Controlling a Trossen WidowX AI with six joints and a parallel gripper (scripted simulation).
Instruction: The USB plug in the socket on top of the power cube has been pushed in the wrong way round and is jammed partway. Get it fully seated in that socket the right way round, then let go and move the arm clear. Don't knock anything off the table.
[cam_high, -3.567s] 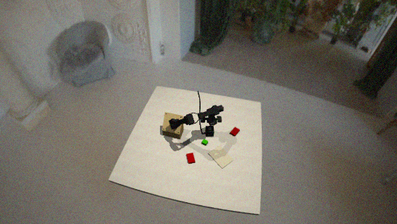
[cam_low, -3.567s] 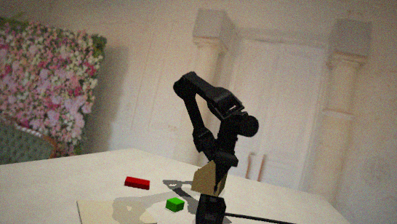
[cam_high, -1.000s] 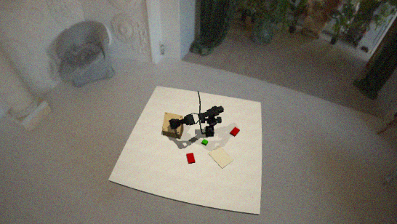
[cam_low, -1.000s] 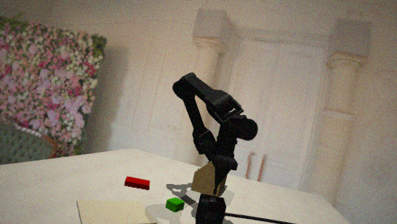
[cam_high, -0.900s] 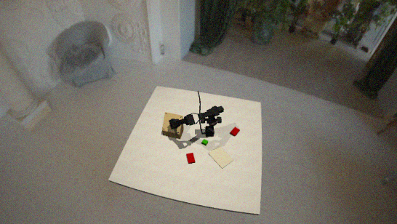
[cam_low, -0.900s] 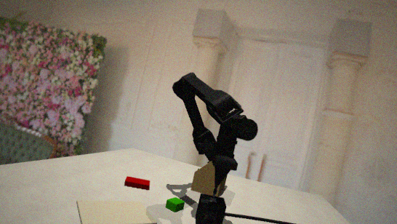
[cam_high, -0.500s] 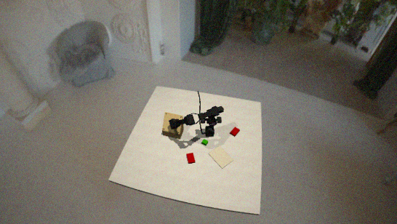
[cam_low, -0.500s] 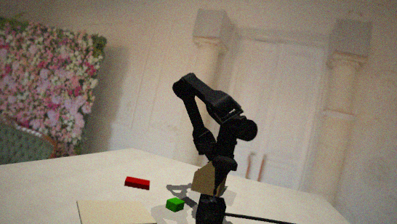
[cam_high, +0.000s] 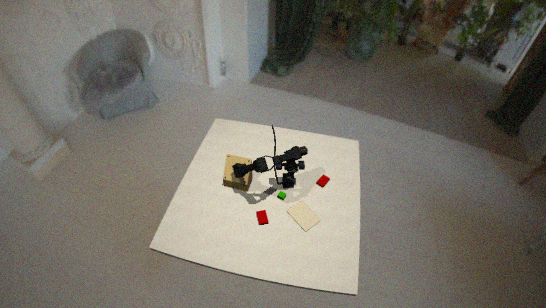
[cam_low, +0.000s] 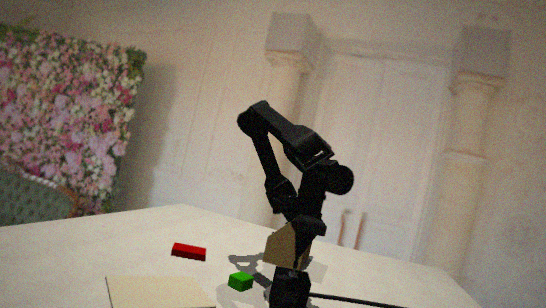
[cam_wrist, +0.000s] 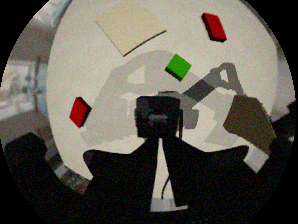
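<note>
Tan cube (cam_high: 237, 171), green block (cam_high: 281, 195)

Socket on power cube (cam_high: 237, 171) hidden under the arm's elbow; cream card (cam_low: 157, 293) cut by exterior frame edge.
</note>
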